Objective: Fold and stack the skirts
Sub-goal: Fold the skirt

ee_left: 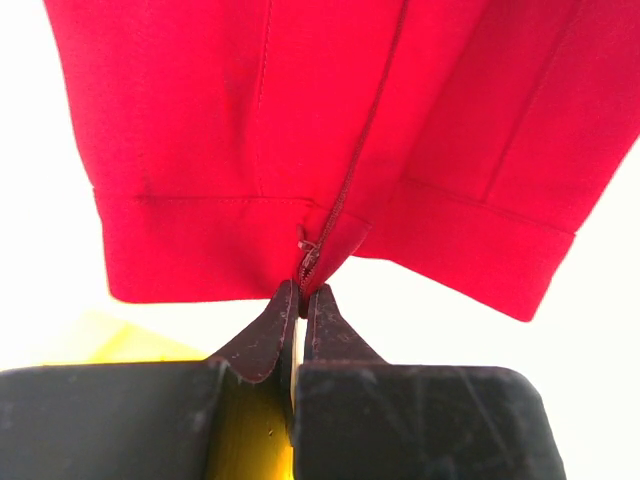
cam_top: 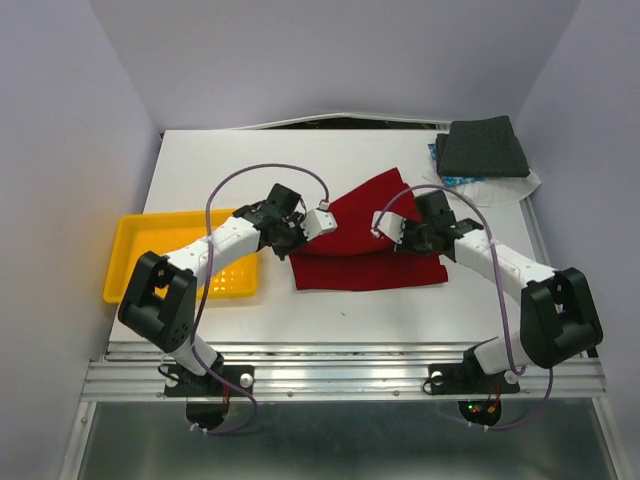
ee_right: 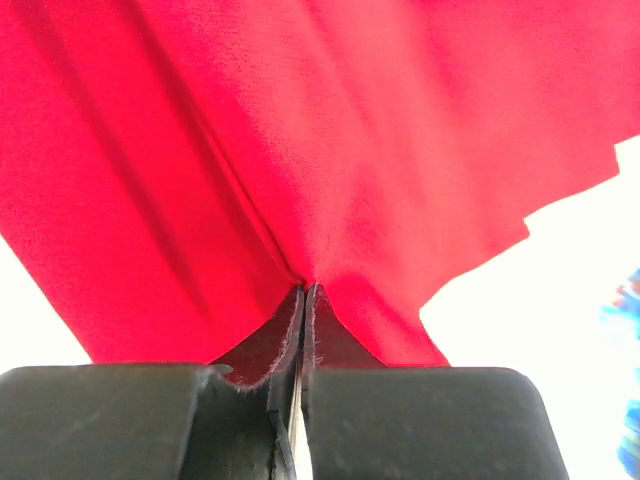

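The deep red skirt lies in the middle of the white table, partly folded over itself. My left gripper is shut on its left edge, pinching the waistband at the zipper. My right gripper is shut on its right side, with red cloth bunched at the fingertips. The dark charcoal grey skirt lies folded at the far right corner. It sits on top of the blue floral skirt, of which only an edge shows.
A yellow plastic tray sits at the left edge of the table, partly under my left arm. Grey walls close in the table on the left, back and right.
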You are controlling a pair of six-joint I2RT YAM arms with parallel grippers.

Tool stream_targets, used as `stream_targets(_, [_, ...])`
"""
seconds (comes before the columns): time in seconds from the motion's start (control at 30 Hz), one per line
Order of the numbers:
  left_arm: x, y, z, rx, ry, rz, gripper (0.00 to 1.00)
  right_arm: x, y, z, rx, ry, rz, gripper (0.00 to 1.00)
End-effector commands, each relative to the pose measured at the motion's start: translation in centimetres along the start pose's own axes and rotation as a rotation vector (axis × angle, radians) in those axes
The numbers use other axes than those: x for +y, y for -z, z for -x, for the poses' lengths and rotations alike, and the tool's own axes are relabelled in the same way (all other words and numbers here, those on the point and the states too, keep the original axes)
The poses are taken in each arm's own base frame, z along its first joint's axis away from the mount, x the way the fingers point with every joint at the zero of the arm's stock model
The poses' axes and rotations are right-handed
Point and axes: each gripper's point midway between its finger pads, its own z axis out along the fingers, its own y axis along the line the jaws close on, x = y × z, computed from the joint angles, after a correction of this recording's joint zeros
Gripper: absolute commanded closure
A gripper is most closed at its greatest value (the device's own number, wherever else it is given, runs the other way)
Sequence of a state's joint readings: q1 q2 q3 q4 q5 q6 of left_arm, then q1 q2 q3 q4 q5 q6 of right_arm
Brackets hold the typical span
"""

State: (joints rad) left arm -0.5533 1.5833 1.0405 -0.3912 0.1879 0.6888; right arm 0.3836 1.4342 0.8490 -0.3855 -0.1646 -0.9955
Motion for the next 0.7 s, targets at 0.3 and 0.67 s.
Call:
stream_targets(0.3, [-6.3,7.1,3.6,-0.117,-0.153,-0.113,1.0,-2.8,8.8,0.8,0.007,0.201,-0.114,0.99])
stream_targets(0.67, [-12.7,-1.1,-5.2,0.148,-0.143,-0.329,1.0,7.3,1.8,-7.3,0.112,0.199,0.099,0.99])
